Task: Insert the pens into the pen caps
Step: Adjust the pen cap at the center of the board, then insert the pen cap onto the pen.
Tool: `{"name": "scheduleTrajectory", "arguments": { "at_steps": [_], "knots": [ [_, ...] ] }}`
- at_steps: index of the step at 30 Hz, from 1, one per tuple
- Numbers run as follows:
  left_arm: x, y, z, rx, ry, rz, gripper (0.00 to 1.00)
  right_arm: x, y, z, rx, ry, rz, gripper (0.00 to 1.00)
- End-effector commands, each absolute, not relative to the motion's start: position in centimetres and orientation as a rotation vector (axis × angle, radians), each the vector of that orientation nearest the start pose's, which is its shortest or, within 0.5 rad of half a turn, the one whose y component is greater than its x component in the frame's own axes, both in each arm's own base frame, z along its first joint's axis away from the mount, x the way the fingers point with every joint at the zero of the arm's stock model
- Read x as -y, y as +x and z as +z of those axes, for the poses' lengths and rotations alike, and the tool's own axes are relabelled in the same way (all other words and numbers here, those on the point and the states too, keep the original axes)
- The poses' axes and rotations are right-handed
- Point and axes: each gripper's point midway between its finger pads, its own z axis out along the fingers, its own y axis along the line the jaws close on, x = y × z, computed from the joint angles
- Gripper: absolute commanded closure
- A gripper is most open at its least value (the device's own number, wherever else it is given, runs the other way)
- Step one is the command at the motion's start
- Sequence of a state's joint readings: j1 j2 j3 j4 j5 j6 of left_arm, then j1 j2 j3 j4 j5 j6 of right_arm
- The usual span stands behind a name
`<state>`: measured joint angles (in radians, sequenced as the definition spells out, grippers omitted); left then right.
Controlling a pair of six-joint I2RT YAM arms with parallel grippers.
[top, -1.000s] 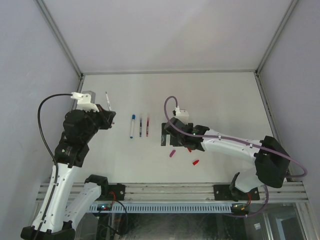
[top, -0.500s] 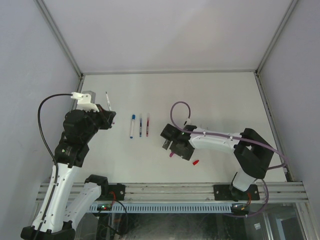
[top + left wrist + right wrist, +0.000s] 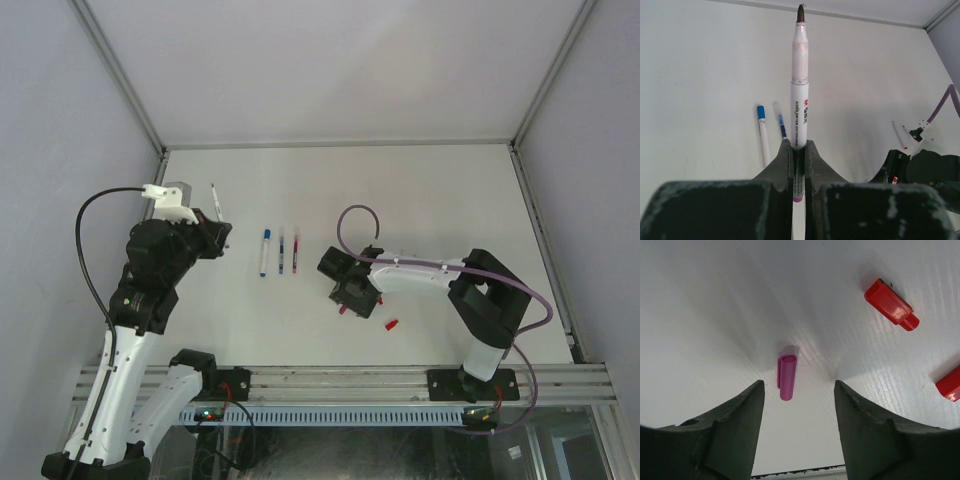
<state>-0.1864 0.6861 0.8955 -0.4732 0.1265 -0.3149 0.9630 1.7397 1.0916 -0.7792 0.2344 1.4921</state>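
Two claws are busy. Your left claw (image 3: 798,146) is squeezing one pen (image 3: 800,90) tight, with its tip pointing away. Your right claw (image 3: 799,390) has been dropping low over the desk (image 3: 715,300) and closing a bit. It is staying open around the magenta cap (image 3: 786,376), not touching it. You are probably getting ready to grab that cap.

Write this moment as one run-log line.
left tool: shut on uncapped pen | right tool: open, astride lying magenta cap | red cap: lying apart
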Motion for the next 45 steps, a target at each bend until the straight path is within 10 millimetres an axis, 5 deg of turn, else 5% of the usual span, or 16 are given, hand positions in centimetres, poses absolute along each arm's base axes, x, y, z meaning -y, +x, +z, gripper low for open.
{"name": "scheduleTrajectory", "arguments": {
  "at_steps": [1,16,23,25,26,30,35,39,45],
  "knots": [
    [8.5,26.3,28.4,-1.84,-0.037,-0.478,1.0,-28.0,20.1,2.4,-2.738,0.799,0.111,0.48],
    [8.4,26.2,28.5,-1.835,-0.035,-0.477,1.0,-27.1,19.6,-0.4,-2.798,0.765,-0.055,0.58],
    [8.4,26.1,28.6,-1.83,-0.034,-0.476,1.0,-27.1,18.9,-1.6,-2.867,0.705,-0.085,0.79],
    [8.4,26.2,28.6,-1.833,-0.035,-0.475,1.0,-27.4,18.7,-1.9,-2.892,0.665,-0.074,0.99],
    [8.4,26.2,28.6,-1.832,-0.034,-0.475,1.0,-27.3,18.7,-1.9,-2.898,0.651,-0.074,1.0],
    [8.4,26.2,28.6,-1.832,-0.034,-0.477,1.0,-27.1,19.6,-0.5,-2.844,0.538,-0.059,1.0],
    [8.6,26.2,28.7,-1.828,-0.026,-0.489,1.0,-27.1,21.2,3.5,-2.693,0.307,0.008,1.0],
    [8.9,26.1,28.6,-1.83,-0.013,-0.504,1.0,-28.9,21.8,5.5,-2.622,0.084,0.225,1.0],
    [9.2,26.2,28.5,-1.834,0.006,-0.522,1.0,-29.9,20.8,5.6,-2.572,-0.263,0.564,1.0]
  ]
}}
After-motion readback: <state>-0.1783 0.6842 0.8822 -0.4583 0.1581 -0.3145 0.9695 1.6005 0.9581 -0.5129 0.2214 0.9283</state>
